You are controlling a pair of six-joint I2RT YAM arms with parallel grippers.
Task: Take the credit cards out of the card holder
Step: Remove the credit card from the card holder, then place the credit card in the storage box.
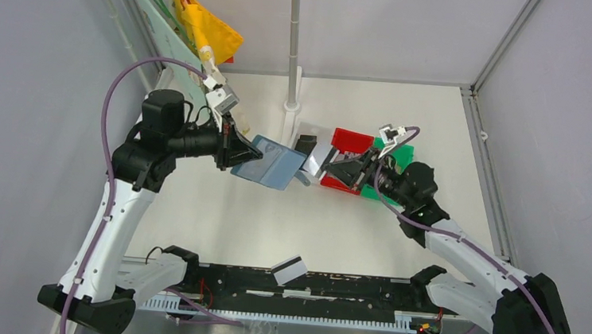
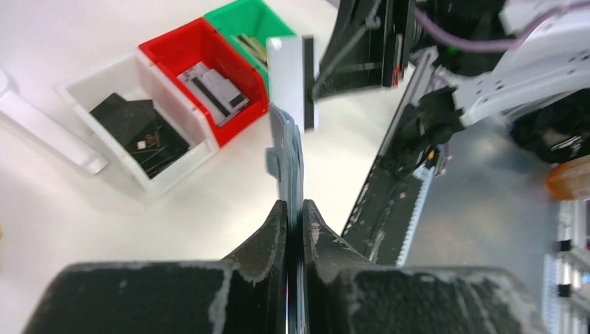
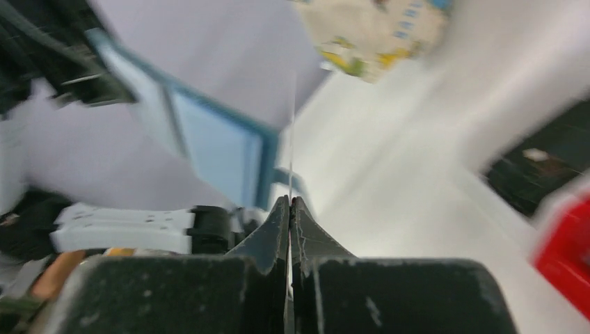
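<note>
My left gripper [image 1: 237, 148] is shut on the teal-blue card holder [image 1: 273, 165] and holds it above the table. In the left wrist view the holder [image 2: 292, 160] is edge-on between the shut fingers [image 2: 278, 229]. My right gripper [image 1: 331, 168] is shut on a light grey credit card [image 1: 317, 159] at the holder's right end. In the left wrist view this card [image 2: 291, 80] stands just past the holder's top edge. In the right wrist view the card [image 3: 292, 139] is a thin edge-on line in my right gripper [image 3: 289, 202], with the holder [image 3: 216, 149] blurred to its left.
A clear-white bin [image 2: 83, 94] holds a black flat item [image 2: 139, 132]. A red bin [image 2: 167, 45] holds a grey card [image 2: 212, 87]. A green bin [image 2: 240, 14] stands beside it. Another grey card [image 1: 290, 269] lies on the black base rail [image 1: 362, 296]. A white post [image 1: 293, 47] stands behind.
</note>
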